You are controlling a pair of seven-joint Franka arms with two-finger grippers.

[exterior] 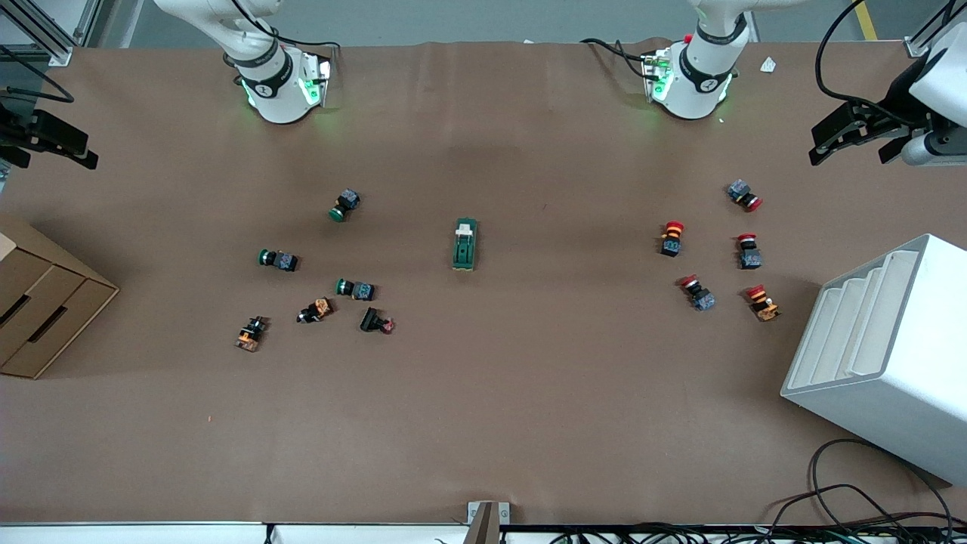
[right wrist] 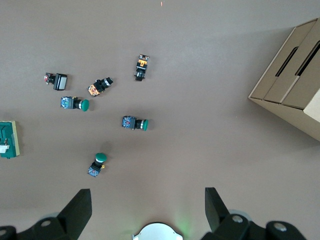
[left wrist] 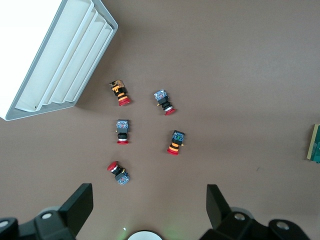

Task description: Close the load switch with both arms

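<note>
Load switch point(exterior: 464, 244) mid-table, well apart from both grippers' jaws

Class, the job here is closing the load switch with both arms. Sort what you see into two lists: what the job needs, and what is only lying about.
Needed for the job:
load switch, mid-table
left hand, open, over the red buttons
right hand, open, over the green buttons

Just lying about:
red-capped push buttons
green-capped push buttons
white rack
cardboard box
</note>
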